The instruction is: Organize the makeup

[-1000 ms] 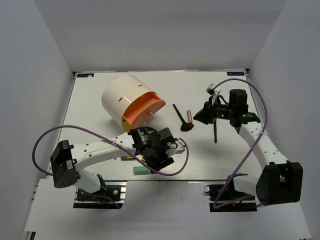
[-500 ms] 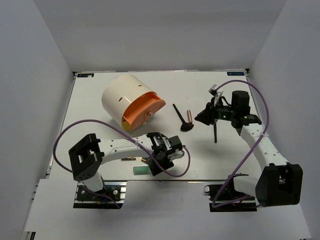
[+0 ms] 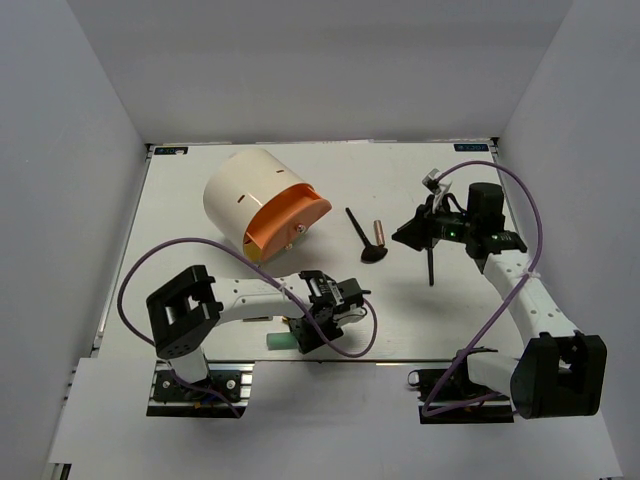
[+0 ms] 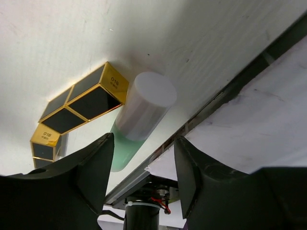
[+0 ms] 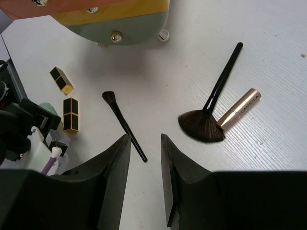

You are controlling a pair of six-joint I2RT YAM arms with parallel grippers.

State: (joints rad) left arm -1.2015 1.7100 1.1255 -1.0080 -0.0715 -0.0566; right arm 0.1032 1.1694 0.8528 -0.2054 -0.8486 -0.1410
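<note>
Left claw (image 4: 144,140) hangs spread over the mint-green tube (image 4: 141,112). The tube's white cap points away, and whether the fingers (image 4: 91,177) touch it I cannot tell. It lies close to the bench's (image 4: 201,43) near edge, just beside a gold-and-black case (image 4: 88,98). Right claw (image 5: 145,139), narrowly parted and holding nothing, hovers above a slim black brush (image 5: 122,122). That brush lies well apart from the fan brush (image 5: 204,124) and the rose-gold lipstick (image 5: 240,108).

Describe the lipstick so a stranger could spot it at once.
Start at the big cream cylinder with the orange face and look right, to the black fan brush. The rose-gold lipstick lies beside its handle, the only shiny pink tube there.
</note>
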